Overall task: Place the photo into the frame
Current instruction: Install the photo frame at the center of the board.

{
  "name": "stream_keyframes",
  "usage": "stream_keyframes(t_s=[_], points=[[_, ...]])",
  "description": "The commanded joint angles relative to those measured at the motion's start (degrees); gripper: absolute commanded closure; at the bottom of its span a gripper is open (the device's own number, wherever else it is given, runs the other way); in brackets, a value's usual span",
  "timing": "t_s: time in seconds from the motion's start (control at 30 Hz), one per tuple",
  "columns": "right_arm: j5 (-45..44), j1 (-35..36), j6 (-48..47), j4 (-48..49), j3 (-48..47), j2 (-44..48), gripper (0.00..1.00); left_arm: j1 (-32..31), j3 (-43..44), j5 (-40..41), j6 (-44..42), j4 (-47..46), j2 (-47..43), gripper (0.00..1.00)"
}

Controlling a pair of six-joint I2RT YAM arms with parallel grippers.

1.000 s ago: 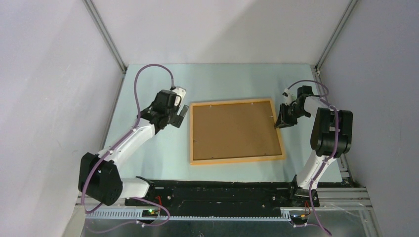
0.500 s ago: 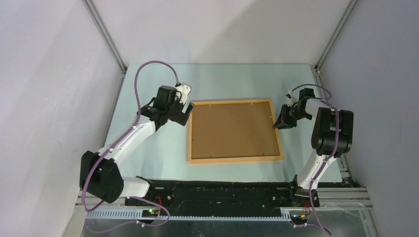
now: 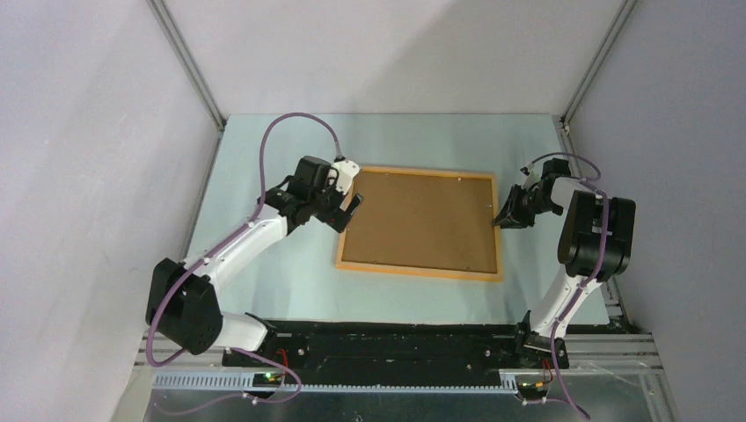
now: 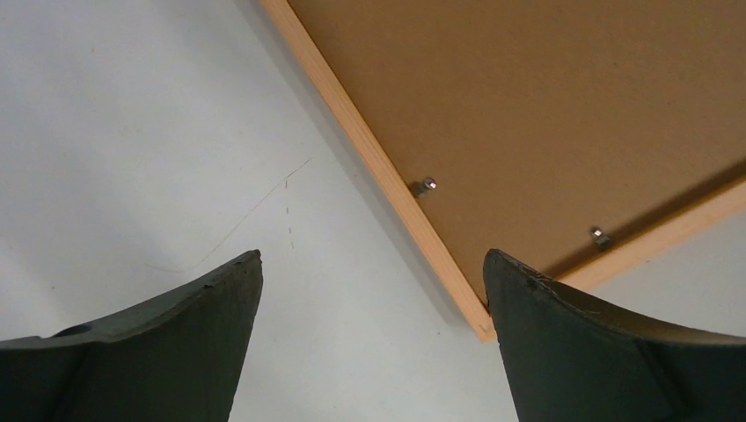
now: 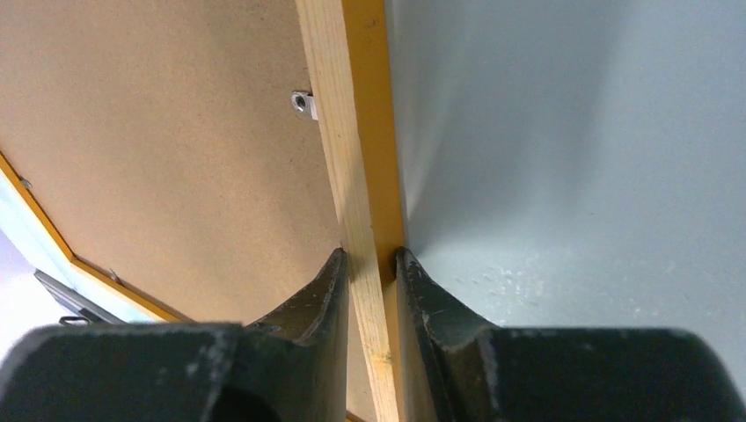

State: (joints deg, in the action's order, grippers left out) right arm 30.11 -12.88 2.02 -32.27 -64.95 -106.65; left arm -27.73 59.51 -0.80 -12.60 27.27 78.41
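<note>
The frame (image 3: 413,272) is a light-orange wooden rectangle seen from its back, with the brown backing board (image 3: 422,220) filling it. It lies on the table. My right gripper (image 3: 503,217) is shut on the frame's right rail (image 5: 352,132), one finger on each side of the wood (image 5: 371,264). My left gripper (image 3: 349,209) stands open well above the table by the frame's left rail. That rail (image 4: 369,154) ends in a corner beside its right finger (image 4: 371,272), and nothing is between the fingers. The photo is hidden from view.
Small metal clips (image 4: 425,185) (image 5: 302,104) stick up along the inner edge of the frame's back. Pale green table (image 3: 264,264) surrounds the frame. Grey walls with metal posts (image 3: 189,66) close in the left, right and far sides.
The left arm has swung right to the frame's left rail. The right gripper, still shut on the right rail, has stayed almost in place. The frame has shifted and turned slightly.
</note>
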Motion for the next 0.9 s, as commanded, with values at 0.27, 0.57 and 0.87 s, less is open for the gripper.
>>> stream_keyframes(t_s=[0.27, 0.57, 0.87], points=[[-2.76, -0.39, -1.79, -0.14, -4.82, -3.38, 0.87, -3.07, 3.1, -4.16, -0.72, -1.34, 1.68, 0.0], [-5.99, 0.59, -8.14, -3.3, -11.09, -6.25, 0.72, -3.69, 3.43, -4.44, -0.75, -1.34, 2.54, 0.0], [-6.64, 1.11, -8.58, -5.05, -15.85, -8.27, 0.69, -3.74, 3.79, -3.74, -0.9, -1.37, 2.31, 0.0]])
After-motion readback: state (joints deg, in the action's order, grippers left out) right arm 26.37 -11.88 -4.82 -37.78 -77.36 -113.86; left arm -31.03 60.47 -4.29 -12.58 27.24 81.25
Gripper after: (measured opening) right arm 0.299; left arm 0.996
